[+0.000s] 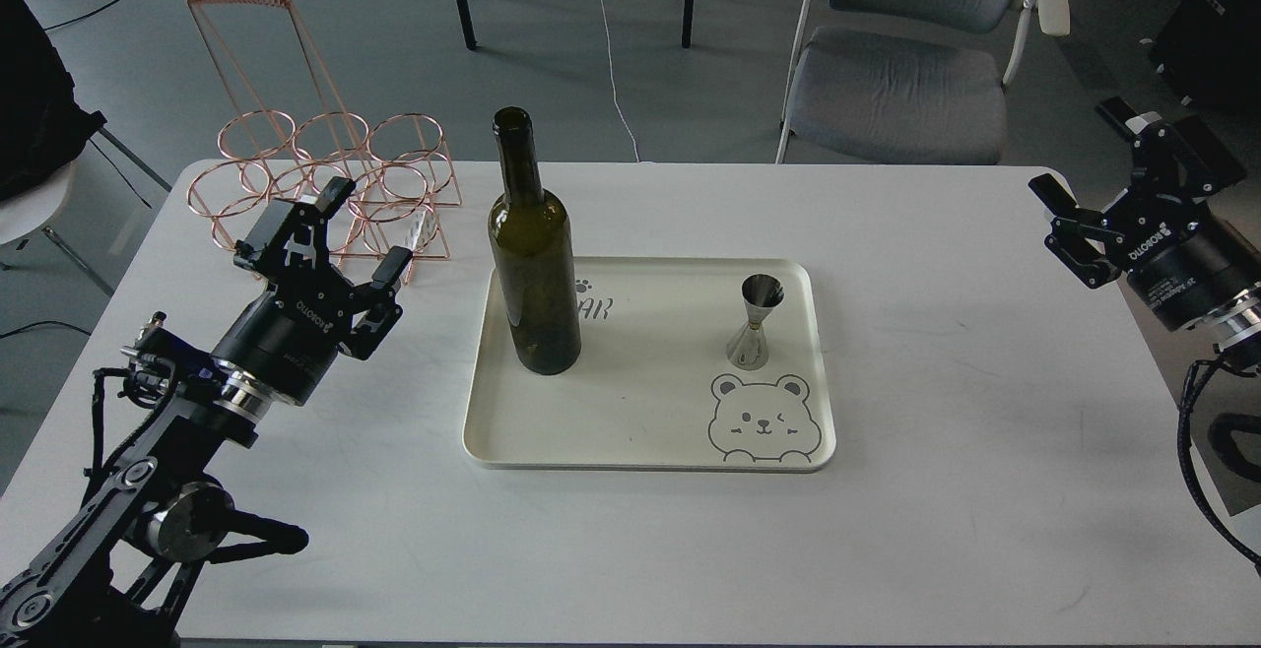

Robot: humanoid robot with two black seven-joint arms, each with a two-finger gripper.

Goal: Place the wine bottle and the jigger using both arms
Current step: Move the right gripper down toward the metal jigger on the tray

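The dark olive-green wine bottle point(533, 264) stands upright on the left part of the cream tray point(645, 431). The small silver jigger point(755, 323) stands upright on the tray's right part, above a bear drawing. My left gripper point(357, 231) is open and empty, left of the bottle and just in front of a copper wire rack. My right gripper point(1094, 156) is open and empty at the table's far right edge, well to the right of the jigger and apart from it.
A copper wire bottle rack point(325, 170) stands at the table's back left, close behind my left gripper. A grey chair point(906, 67) and table legs stand beyond the white table point(946, 490).
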